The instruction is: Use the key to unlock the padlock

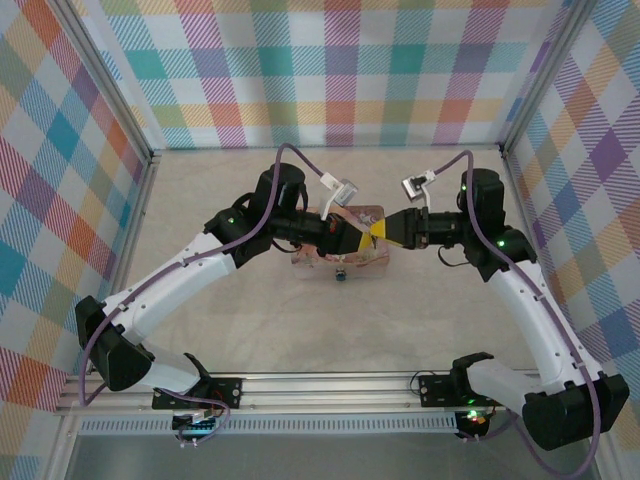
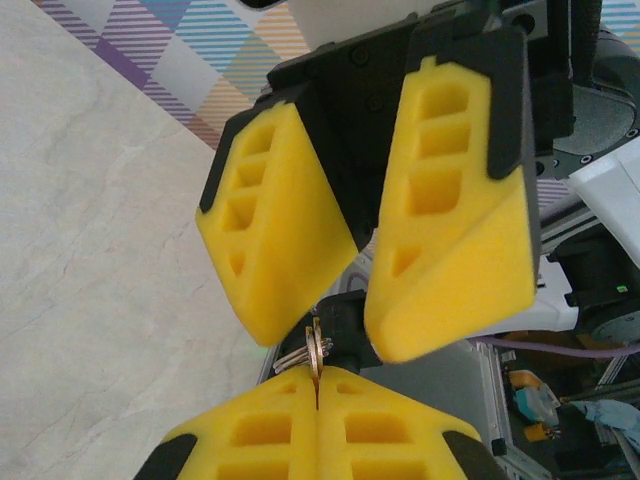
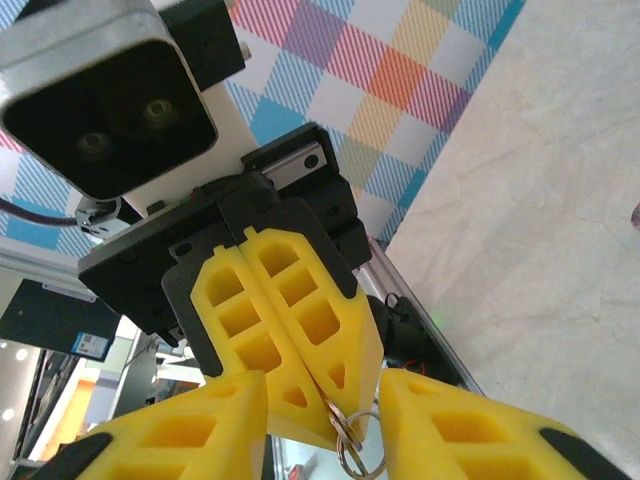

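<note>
Two hands meet tip to tip above the pink tin [image 1: 367, 213], and the step in hand looks like a handover of the key, with the lock itself not yet touched. The left hand [image 2: 318, 392] has its yellow fingers [image 2: 260, 432] pressed together on the key [image 2: 316, 352], whose small ring [image 3: 350, 447] sticks out of the pinch. The right hand [image 1: 383, 229] is partly open, one finger on each side of that pinch, touching nothing that I can make out. The padlock [image 1: 341, 273] hangs on the tin's near side, lower than both hands, and neither holds it. Next, I judge, the right hand must close on the key's free end without knocking it askew, before the left lets go. After that, one hand would have to steady the tiny padlock so the key can find its slot.
</note>
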{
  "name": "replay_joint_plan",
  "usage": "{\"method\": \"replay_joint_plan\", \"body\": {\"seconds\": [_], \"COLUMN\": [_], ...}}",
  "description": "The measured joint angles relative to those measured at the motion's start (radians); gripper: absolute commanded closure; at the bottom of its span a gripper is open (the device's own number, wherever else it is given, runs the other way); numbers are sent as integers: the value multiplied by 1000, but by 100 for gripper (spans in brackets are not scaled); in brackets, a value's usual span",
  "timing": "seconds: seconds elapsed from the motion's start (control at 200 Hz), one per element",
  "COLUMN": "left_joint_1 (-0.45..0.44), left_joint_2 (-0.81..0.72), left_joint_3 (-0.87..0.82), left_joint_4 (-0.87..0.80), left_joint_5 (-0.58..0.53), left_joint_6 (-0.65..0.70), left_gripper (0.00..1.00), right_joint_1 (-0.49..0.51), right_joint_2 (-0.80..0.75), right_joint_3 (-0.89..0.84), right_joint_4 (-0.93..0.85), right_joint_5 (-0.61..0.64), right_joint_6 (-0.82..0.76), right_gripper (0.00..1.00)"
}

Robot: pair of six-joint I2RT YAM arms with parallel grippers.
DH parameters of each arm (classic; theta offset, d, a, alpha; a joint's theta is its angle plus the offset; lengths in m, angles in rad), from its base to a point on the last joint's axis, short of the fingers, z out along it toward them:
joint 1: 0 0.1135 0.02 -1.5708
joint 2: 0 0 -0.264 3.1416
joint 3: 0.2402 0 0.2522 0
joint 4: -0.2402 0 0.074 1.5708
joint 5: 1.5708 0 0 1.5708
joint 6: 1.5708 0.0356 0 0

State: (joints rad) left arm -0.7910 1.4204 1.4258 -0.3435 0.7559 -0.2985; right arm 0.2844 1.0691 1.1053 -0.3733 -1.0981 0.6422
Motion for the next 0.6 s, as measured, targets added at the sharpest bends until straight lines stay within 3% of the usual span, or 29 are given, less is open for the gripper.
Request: {"method": "replay_joint_plan", "body": {"seconds": [0.275, 0.465, 0.545, 0.6], "left_joint_1": [0, 0, 0, 0], "left_joint_2": [0, 0, 0, -1], "left_joint_3": [0, 5, 6, 5], "left_joint_4": [0, -14, -18, -17], "left_joint_5": [21, 18, 9, -6], "left_joint_6": [0, 1, 0, 0], "left_gripper": [100, 100, 74, 72], "right_joint_1": [4, 4, 5, 5], "right_joint_2": [0, 0, -3, -9], "right_joint_3": [1, 2, 2, 2], "right_joint_4": [-20, -25, -27, -27], "right_joint_5": [4, 6, 22, 40], "right_joint_6": [-39, -57, -57, -55], "right_gripper": [100, 100, 100, 100]}}
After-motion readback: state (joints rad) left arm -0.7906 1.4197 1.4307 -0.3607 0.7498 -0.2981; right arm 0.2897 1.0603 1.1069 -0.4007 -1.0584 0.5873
